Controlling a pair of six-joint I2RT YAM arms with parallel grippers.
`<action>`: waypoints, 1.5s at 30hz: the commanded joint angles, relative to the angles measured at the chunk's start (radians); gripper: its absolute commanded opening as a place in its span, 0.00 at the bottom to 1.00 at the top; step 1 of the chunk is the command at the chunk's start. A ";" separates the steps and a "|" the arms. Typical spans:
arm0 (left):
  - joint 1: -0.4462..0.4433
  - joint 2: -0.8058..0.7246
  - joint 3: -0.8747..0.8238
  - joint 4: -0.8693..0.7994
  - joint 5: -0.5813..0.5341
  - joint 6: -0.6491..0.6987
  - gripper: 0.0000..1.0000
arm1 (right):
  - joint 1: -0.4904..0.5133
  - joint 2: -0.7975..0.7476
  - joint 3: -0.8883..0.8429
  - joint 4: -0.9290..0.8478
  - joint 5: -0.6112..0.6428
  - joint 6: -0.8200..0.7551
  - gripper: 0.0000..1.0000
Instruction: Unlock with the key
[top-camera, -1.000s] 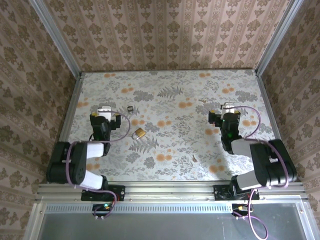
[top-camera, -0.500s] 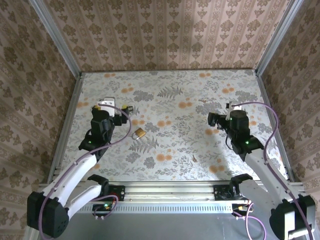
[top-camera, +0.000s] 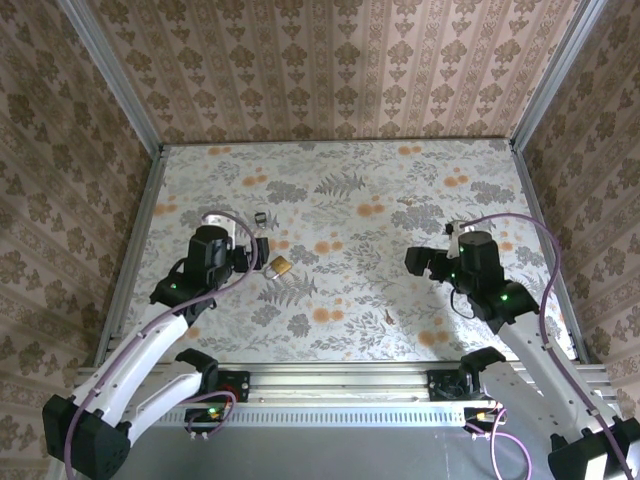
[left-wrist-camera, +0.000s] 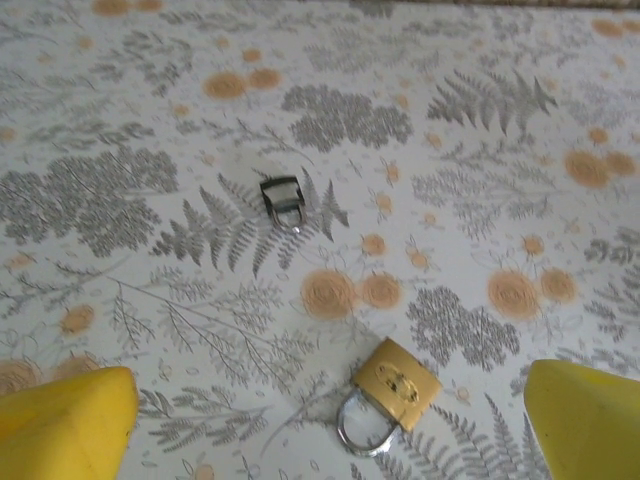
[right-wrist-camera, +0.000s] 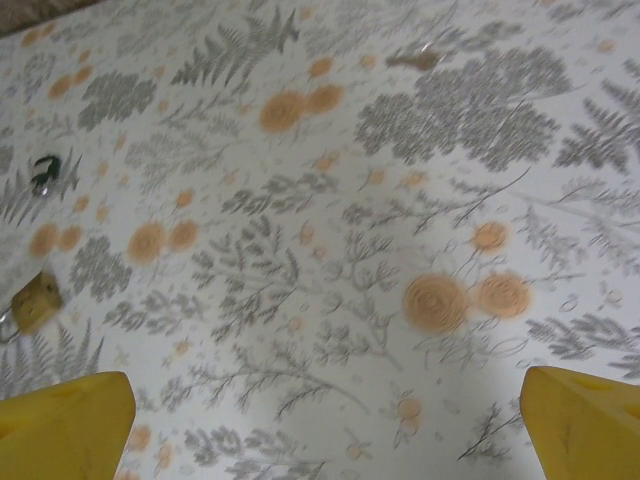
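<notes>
Lying ungrasped, the key (left-wrist-camera: 283, 200) sits right of the padlock (left-wrist-camera: 390, 395); left gripper (top-camera: 248, 254) and right gripper (top-camera: 424, 262) both gape empty, nothing done yet

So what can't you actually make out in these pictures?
Key: too small in every view to read its teeth.
Padlock: where its keyhole sits is unclear in the left wrist view. In the right wrist view it is blurred, with its shackle clipped by the left edge.
Yellow fingertips: cut off by the bottom edge in both wrist views.
</notes>
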 joint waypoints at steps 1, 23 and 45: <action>-0.019 0.014 0.029 -0.078 0.056 0.035 1.00 | 0.036 -0.003 0.044 -0.074 -0.047 0.045 1.00; -0.369 0.078 -0.069 0.345 0.169 0.407 1.00 | 0.490 0.178 -0.069 -0.208 0.066 0.455 0.63; -0.441 0.055 -0.130 0.382 0.079 0.392 1.00 | 0.544 0.496 -0.044 -0.099 0.142 0.387 0.38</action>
